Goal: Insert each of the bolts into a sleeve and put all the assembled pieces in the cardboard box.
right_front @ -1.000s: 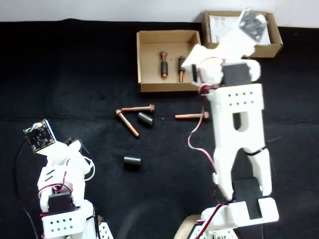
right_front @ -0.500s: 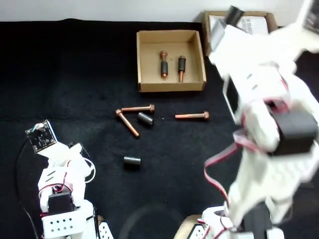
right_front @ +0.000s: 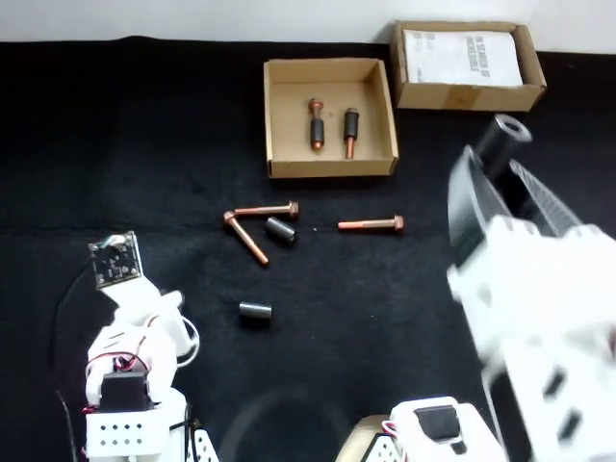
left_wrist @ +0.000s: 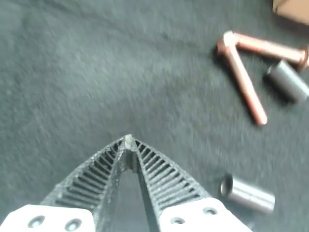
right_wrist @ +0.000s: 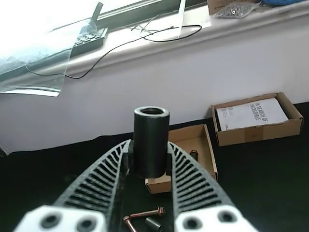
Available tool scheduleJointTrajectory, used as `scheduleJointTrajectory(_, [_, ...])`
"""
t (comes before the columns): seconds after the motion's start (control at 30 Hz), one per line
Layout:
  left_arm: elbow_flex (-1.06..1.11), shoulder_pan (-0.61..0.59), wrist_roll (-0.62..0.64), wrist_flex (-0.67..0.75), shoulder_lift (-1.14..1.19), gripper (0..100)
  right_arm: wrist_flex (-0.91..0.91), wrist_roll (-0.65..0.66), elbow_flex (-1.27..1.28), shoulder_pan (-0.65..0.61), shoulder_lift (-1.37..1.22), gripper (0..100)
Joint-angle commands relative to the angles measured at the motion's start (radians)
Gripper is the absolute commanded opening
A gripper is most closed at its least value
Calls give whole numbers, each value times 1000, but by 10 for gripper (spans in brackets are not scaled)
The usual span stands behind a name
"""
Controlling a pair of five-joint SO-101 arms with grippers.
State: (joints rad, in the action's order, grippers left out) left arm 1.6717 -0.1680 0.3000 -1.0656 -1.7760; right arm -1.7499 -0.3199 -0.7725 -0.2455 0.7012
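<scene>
My right gripper (right_wrist: 149, 144) is shut on a black sleeve (right_wrist: 151, 142), held upright high above the table's right side (right_front: 502, 135). Three loose copper bolts (right_front: 265, 209) (right_front: 246, 238) (right_front: 371, 224) lie mid-table. One loose sleeve (right_front: 280, 229) lies between them and another sleeve (right_front: 255, 311) lies nearer the front. The cardboard box (right_front: 330, 67) holds two assembled pieces (right_front: 316, 123) (right_front: 350, 130). My left gripper (left_wrist: 128, 141) is shut and empty, low over the mat, with the nearer sleeve (left_wrist: 247, 194) beside it and two bolts (left_wrist: 244, 87) farther off.
A second cardboard box (right_front: 467, 94) with a printed sheet inside stands at the back right. The black mat (right_front: 144, 144) covers the table, with open room at the left. A white wall and windowsill (right_wrist: 145, 63) lie beyond the table.
The right arm swung away from the cardboard box, up and to the right, and now stands raised with the sleeve. The left arm's wrist shifted a little to the right.
</scene>
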Motion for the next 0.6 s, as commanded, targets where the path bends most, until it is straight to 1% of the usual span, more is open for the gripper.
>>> scheduleJointTrajectory(0.0, [-41, 27, -9, -31, -28, 10, -12, 9, 117, 10, 131, 7])
scheduleJointTrajectory(0.13, [-65, 28, -20, -32, -28, 10, -12, 11, 344, 10, 294, 7])
scheduleJointTrajectory(0.3, [-162, 28, -109, -32, -28, 10, -10, 12, 659, 10, 493, 7])
scheduleJointTrajectory(0.4, [-240, 28, -130, -32, -15, 10, -5, 12, 846, 10, 604, 7])
scheduleJointTrajectory(0.47, [-308, 28, -130, -32, 48, 10, 30, 12, 977, 12, 680, 7])
scheduleJointTrajectory(0.57, [-453, 27, -127, -34, 246, 10, 122, 12, 1181, 13, 805, 7])
